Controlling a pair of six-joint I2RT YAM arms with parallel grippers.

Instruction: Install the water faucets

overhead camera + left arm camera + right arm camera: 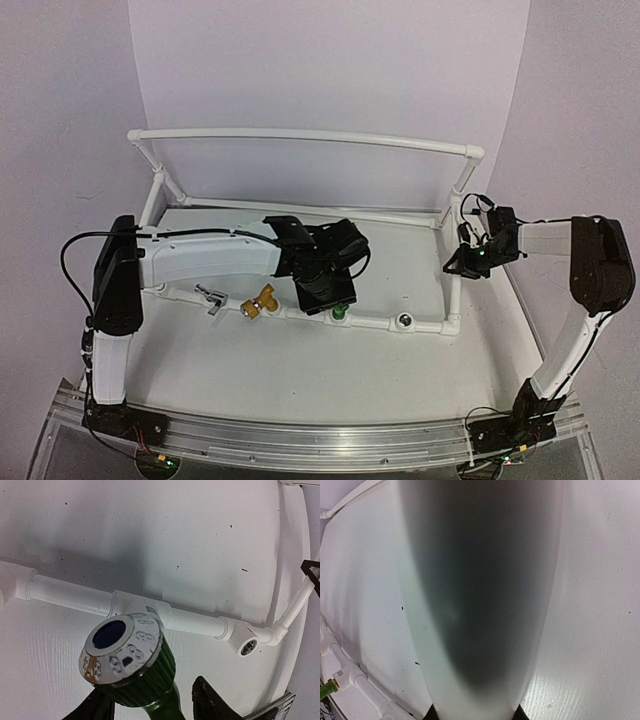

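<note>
Squarely between the fingers (212, 702) of the left gripper (152, 696), the green faucet (145, 680) stands at a tee (142, 611) on the near pipe (385, 322) of the white frame (300, 135), right of middle. The fingers bracket its ribbed body without clenching: bare table (300, 380) shows between one finger and the stem. Whether its thread is home in the tee cannot be told.

It looks small, light and rigid. The ribbed green body should give the best hold, while the round printed cap looks smooth and likely to slip. A grip across the ribs, square to the thread, seems wise, since a tilted start could cross-thread it.

To its left on the same pipe sit the brass faucet (262, 301) and, further left, the silver faucet (210, 298). To its right a metal-lined socket (405, 321) is empty.

The right gripper (468, 258) is clamped on the frame's right upright, apparently steadying it; a blurred pipe fills its wrist view.

The table is white, faintly grained and speckled dark. Pale lilac walls (330, 70) close in on the far side, left and right, and an aluminium rail (330, 440) runs along the near edge
</note>
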